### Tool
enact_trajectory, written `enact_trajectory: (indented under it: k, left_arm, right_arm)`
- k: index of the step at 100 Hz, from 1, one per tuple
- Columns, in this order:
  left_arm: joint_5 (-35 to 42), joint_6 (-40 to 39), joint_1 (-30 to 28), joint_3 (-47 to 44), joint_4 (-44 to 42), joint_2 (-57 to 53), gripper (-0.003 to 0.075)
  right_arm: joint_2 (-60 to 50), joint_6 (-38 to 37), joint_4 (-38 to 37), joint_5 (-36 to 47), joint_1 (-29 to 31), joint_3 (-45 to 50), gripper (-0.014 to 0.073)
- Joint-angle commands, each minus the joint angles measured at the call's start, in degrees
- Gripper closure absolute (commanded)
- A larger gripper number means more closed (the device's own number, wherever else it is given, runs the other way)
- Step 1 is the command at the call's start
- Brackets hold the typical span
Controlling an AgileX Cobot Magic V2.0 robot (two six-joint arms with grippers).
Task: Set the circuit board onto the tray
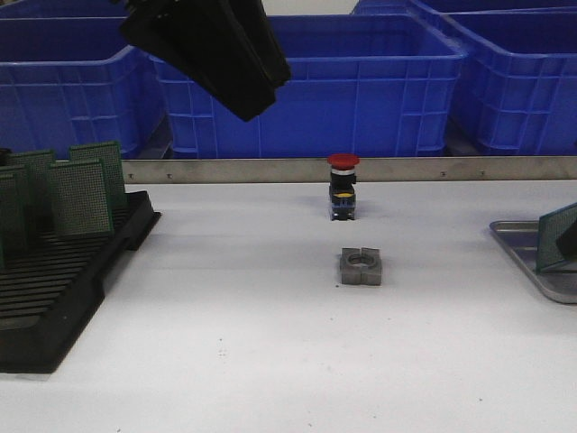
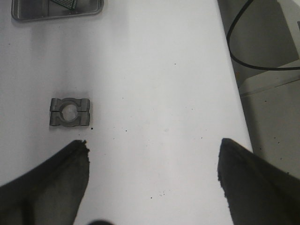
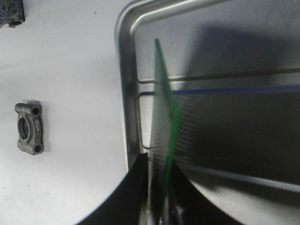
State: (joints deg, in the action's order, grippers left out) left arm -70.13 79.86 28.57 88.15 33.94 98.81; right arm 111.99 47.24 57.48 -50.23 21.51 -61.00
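Observation:
A green circuit board [image 3: 164,112] stands on edge over the silver-grey tray [image 3: 124,70], just inside the tray's rim on the side towards the table's middle. My right gripper [image 3: 158,161] is shut on the board's lower edge. In the front view the board [image 1: 556,236] shows tilted at the far right over the tray [image 1: 527,257], and the right gripper [image 1: 570,242] is mostly cut off by the frame. My left gripper [image 1: 261,90] hangs high over the table's left-middle. It is open [image 2: 152,154] with nothing between its fingers.
A black slotted rack [image 1: 54,298] with several upright green boards [image 1: 81,197] stands at the left. A red-capped push-button switch [image 1: 343,185] and a grey metal clamp block [image 1: 361,267] sit mid-table. Blue bins [image 1: 361,81] line the back behind a metal rail.

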Motion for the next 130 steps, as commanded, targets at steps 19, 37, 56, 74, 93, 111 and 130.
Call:
enact_trajectory:
  k: [19,37,56,74,93,111,130]
  left_arm:
    - [-0.9,-0.5,0.5,1.9,3.3,-2.6,0.0184]
    - [-0.9,-0.5,0.5,1.9,3.3,-2.6,0.0184]
    - [-0.9,-0.5,0.5,1.9,3.3,-2.6,0.0184]
    - [-0.9,-0.5,0.5,1.9,3.3,-2.6,0.0184]
    - [-0.9,-0.5,0.5,1.9,3.3,-2.6,0.0184]
    - [-0.9,-0.5,0.5,1.9,1.9,-2.6,0.0184]
    - [-0.9,-0.6,-1.4,2.0,-10.2,-2.7,0.0184]
  right_arm:
    - [-2.6,0.0,2.0,-1.0,0.2,-1.2,0.0109]
    - [-2.6,0.0,1.2,-1.0,0.8,-1.2,0.0029]
    - [-3.5,0.0,0.5,-0.8,1.1,-1.2,0.0029]
    - [-6.4,-0.7,-1.6,0.6,1.1,-1.2,0.0029]
    - [-9.1,-3.2,-5.2,1.2,1.1,-1.2,0.0029]
    - [-10.8,-3.3,-5.5,1.4,1.1,-1.2,0.0029]
    - [-10.8,-3.3,-5.5,1.1,1.1,-1.2,0.0032]
